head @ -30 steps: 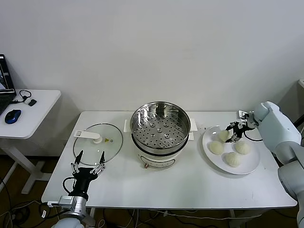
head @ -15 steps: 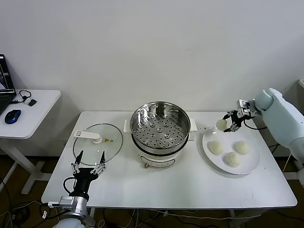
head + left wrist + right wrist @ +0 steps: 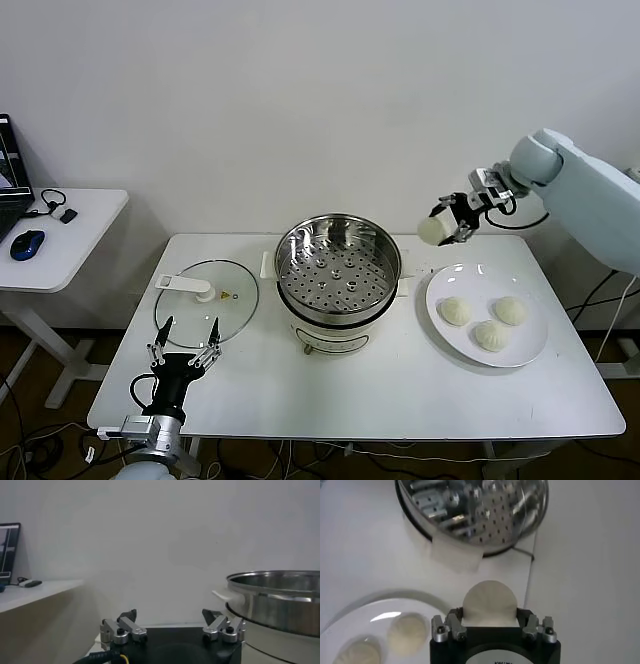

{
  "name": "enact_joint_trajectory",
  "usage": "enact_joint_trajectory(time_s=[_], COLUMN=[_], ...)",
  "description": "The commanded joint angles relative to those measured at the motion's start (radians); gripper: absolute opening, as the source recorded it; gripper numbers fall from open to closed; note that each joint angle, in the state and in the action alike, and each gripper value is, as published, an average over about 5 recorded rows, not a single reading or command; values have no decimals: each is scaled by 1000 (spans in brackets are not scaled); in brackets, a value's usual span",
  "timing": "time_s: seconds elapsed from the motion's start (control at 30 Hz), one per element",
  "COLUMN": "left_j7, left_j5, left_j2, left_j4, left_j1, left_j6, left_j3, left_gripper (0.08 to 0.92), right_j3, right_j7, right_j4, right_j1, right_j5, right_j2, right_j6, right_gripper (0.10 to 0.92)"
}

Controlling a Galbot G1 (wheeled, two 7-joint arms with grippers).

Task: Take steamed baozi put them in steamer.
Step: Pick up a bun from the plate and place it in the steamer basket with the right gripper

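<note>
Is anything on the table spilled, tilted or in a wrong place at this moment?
Nothing stands out. The steamer stands upright, three baozi sit on the plate, and the right gripper holds one bun in the air.

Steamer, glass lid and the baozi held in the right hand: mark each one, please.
steamer (image 3: 338, 272), head view, on its perforated tray.
glass lid (image 3: 200, 312), head view, on the pane.
held baozi (image 3: 432, 231), head view, on its rounded side, raised between steamer and plate.
</note>
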Motion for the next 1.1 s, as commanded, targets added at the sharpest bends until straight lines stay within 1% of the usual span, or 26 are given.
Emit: enact_joint_trajectory(time_s=[0.03, 0.2, 0.3, 0.67, 0.87, 1.1], left_j7=[0, -1, -2, -7, -11, -12], left_j5=[1, -3, -6, -18, -17, -20], left_j2=[-1, -1, -1, 1, 0, 6], left_j4=[-5, -9, -11, -20, -25, -25], left_j1=[-3, -3, -3, -5, -11, -10], left_j6=[3, 3, 3, 7, 14, 13], left_j3=[2, 2, 1, -6, -4, -8], left_gripper=[823, 823, 823, 823, 823, 823], right_j3=[-233, -257, -251, -165, -106, -17], right_j7=[-3, -3, -2, 2, 15, 27], right_j4=[143, 140, 108, -146, -239, -319], right_j1=[214, 233, 216, 68, 0, -59], right_j5=[126, 96, 35, -225, -359, -525], right_j2=[30, 106, 164, 442, 521, 575], right_j6=[-1, 25, 56, 244, 334, 428], right_gripper=[696, 696, 696, 687, 687, 687])
